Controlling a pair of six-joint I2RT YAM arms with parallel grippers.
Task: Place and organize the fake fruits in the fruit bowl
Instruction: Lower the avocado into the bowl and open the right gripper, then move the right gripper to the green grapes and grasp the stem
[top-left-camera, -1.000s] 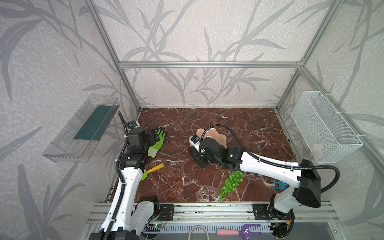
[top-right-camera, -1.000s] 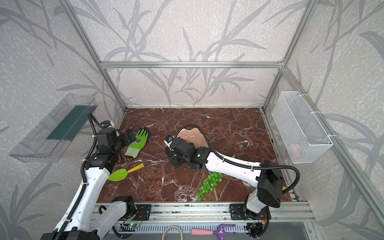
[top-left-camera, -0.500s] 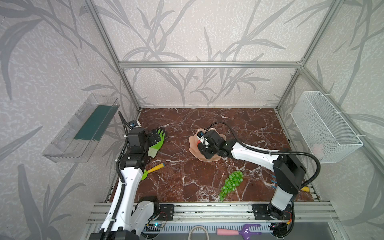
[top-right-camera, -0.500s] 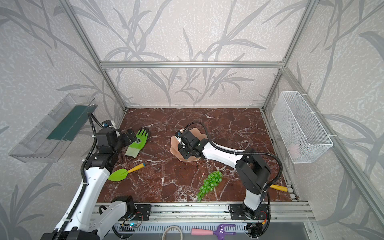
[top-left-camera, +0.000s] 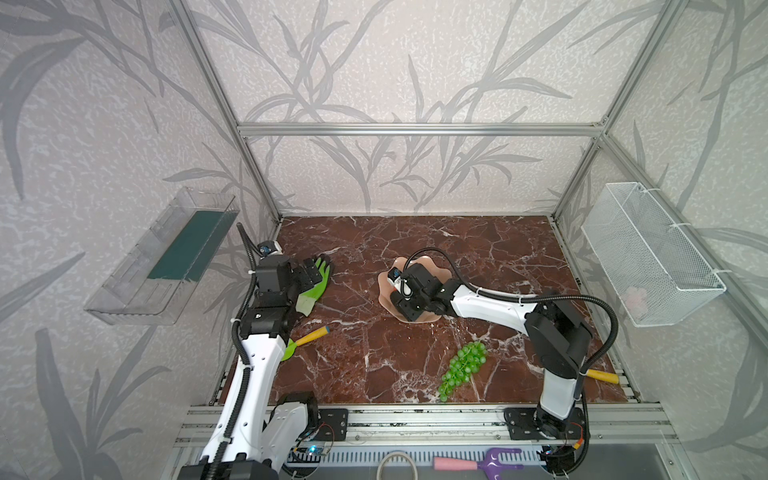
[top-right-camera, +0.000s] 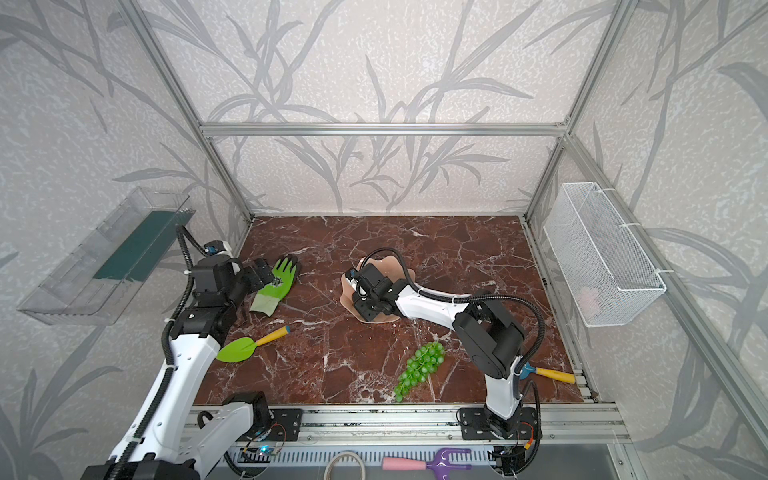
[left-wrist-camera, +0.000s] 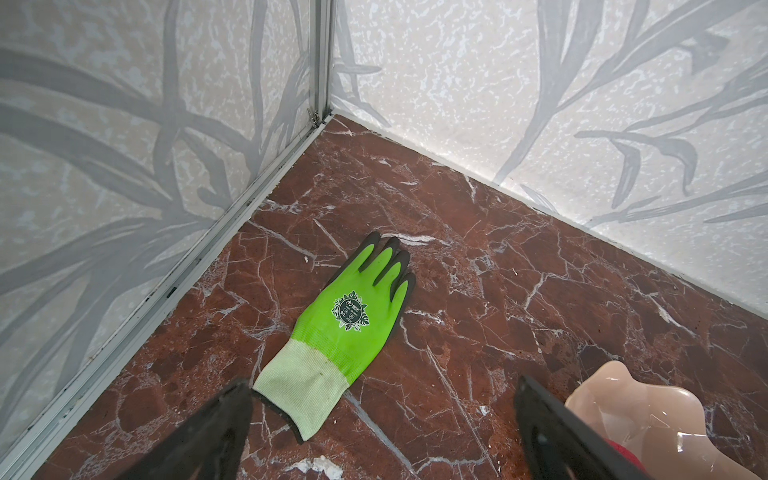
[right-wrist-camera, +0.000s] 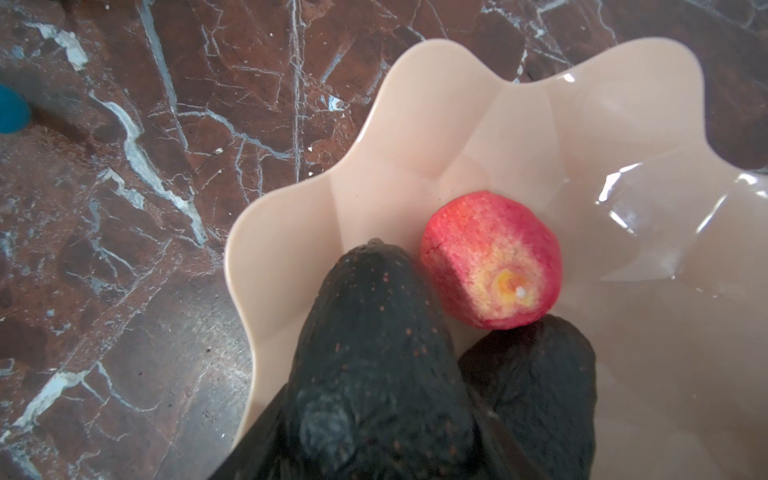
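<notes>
Peach-pink scalloped fruit bowl (right-wrist-camera: 299, 232): inside, your right claw (right-wrist-camera: 378, 449) straddles a pebbly black avocado (right-wrist-camera: 365, 324), apparently nesting it compactly; grip unclear. Left claw (left-wrist-camera: 382, 436) wide, idle.

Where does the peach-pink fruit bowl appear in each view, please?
Top view: fruit bowl mid-table, right of the green glove.
Top view: bowl, same spot.
Left wrist: bowl rim near the glove.
Right wrist: bowl close up, holding a red fruit.
Shared landmark: marble tabletop in all; glove in three.
</notes>
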